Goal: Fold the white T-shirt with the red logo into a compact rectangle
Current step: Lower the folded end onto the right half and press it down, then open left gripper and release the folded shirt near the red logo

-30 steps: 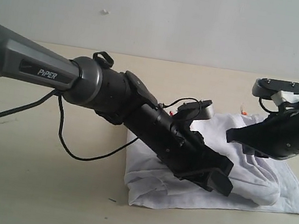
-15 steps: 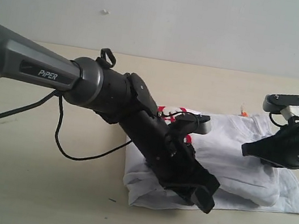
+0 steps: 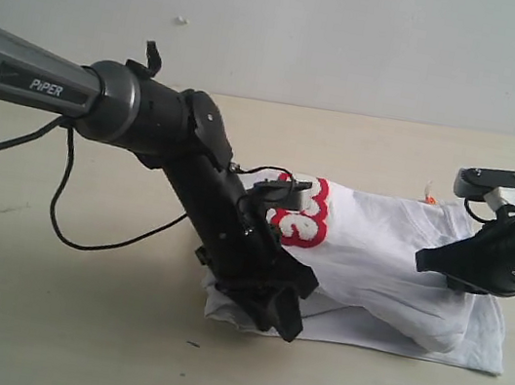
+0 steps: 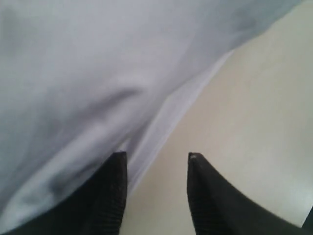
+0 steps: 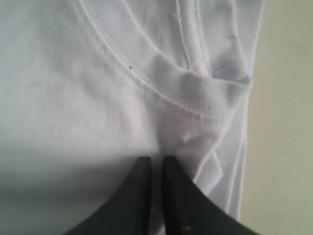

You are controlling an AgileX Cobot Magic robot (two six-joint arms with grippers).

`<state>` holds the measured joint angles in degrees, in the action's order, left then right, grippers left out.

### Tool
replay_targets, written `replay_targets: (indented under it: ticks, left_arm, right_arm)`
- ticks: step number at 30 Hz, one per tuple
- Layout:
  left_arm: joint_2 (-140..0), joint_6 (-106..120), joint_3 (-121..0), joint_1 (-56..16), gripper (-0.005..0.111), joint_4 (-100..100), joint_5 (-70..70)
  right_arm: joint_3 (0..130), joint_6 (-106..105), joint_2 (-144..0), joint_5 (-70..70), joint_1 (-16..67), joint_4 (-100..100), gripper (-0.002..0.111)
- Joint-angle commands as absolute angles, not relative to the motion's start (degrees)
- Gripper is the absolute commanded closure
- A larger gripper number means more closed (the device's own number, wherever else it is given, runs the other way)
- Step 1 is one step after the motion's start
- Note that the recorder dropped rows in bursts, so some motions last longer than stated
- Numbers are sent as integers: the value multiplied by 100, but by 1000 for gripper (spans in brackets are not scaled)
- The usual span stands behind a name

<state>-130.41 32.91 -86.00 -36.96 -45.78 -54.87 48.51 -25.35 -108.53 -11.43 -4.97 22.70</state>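
Observation:
The white T-shirt lies partly folded and wrinkled on the table, right of centre. Part of the red logo shows at its far left end, beside my left arm. A small orange tag peeks out at the far edge. My left gripper is open low over the shirt's near-left corner; one finger is over the hem and the other over bare table. My right gripper is nearly shut, low over the T-shirt near a stitched seam.
The beige table reaches to a pale wall at the back. A black cable hangs in a loop from my left arm down to the tabletop. The right arm's camera mount sticks up above the shirt's right end.
My left arm has swung left and lowered to the shirt's near-left corner, uncovering the red logo. My right gripper drew back to the right, and the shirt now lies a little further left.

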Motion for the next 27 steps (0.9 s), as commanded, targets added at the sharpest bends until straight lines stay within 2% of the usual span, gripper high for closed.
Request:
replay_targets:
  ticks: [1, 8, 15, 17, 19, 20, 21, 27]
  left_arm:
    - [-13151, 3097, -8242, -3341, 65, -3553, -5795]
    - [-12771, 4149, -8139, -3046, 65, -5128, -6932]
    - [-12048, 4651, -8149, -3031, 67, -5649, -6692]
    - [-11893, 4691, -8149, -3019, 76, -5649, -6471]
    - [-11824, 4775, -8149, -3019, 90, -5639, -6096]
    - [-11811, 4775, -8149, -3019, 102, -5672, -5747]
    - [-11811, 4793, -8149, -3030, 107, -5685, -5550]
    - [-11873, 4777, -8149, -3194, 107, -5687, -3338]
  right_arm:
    - [4835, -2527, -10898, -1348, -534, 2204, 97]
    - [4845, -2546, -10657, -1220, -534, 2552, 97]
    - [4845, -2546, -10262, -1292, -534, 2733, 97]
    - [4845, -2546, -10148, -1373, -534, 2738, 97]
    - [4845, -2546, -10030, -1472, -534, 2738, 97]
    - [4845, -2546, -9963, -1529, -534, 2754, 97]
    - [4845, -2546, -9910, -1574, -534, 2768, 97]
    - [4845, -3288, -9432, -2116, -534, 3336, 97]
